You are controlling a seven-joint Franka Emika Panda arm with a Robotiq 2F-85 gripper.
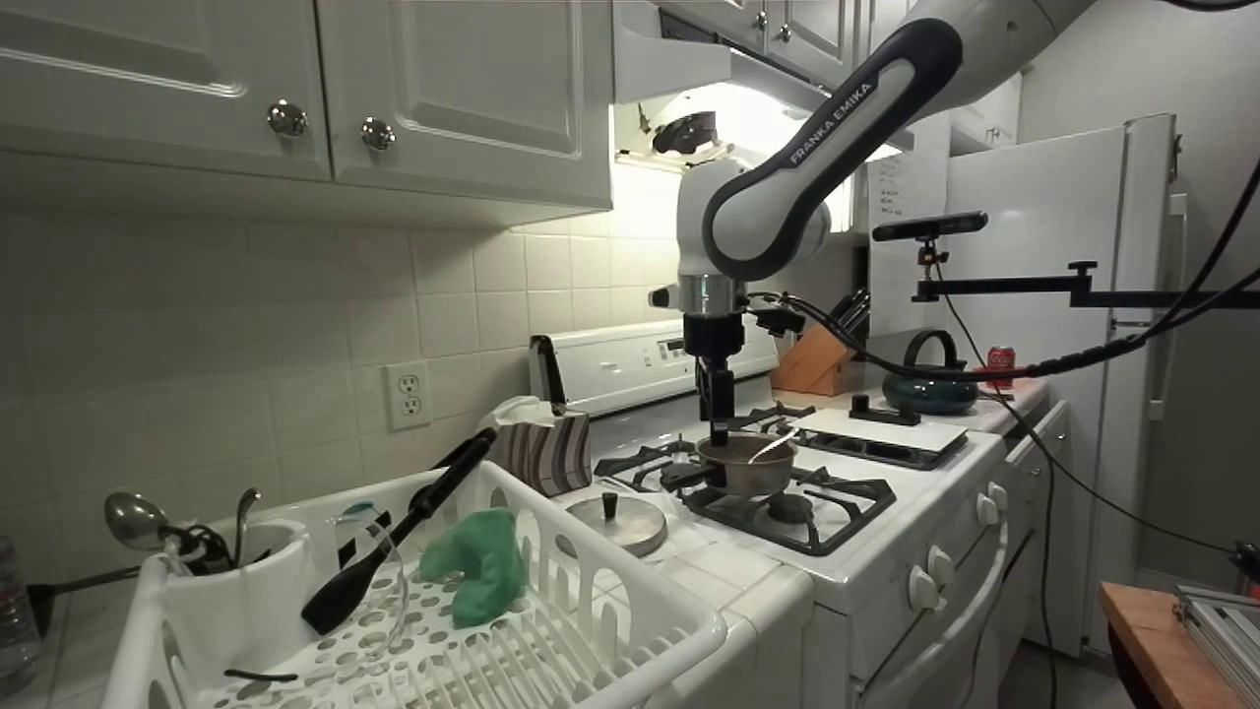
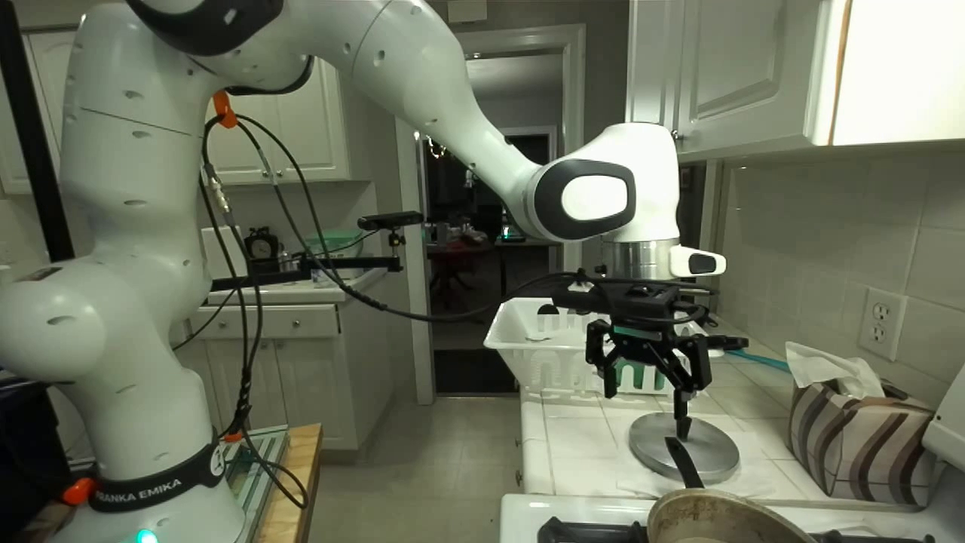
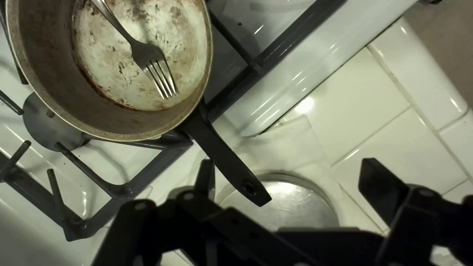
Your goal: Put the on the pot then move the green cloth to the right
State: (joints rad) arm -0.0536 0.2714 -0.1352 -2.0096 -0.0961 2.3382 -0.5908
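Note:
A round metal lid (image 1: 620, 524) with a black knob (image 1: 609, 506) lies on the tiled counter beside the stove. The small pot (image 1: 763, 475) sits on a burner grate, a fork (image 3: 147, 55) inside it. Its black handle (image 3: 225, 159) reaches out over the lid's edge in the wrist view. My gripper (image 2: 646, 411) hangs above the lid area, fingers spread wide and holding nothing. From the wrist, the lid (image 3: 292, 207) shows between the fingertips, its knob hidden behind the gripper body. The green cloth (image 1: 497, 571) lies in the dish rack, away from the gripper.
The white dish rack (image 1: 679, 630) holds a black spatula (image 1: 394, 542) and a utensil cup (image 1: 236, 591). A striped tissue box (image 2: 852, 445) stands by the wall near the lid. Black grates (image 1: 837, 527) cover the stove; a dark kettle (image 1: 930, 392) is beyond it.

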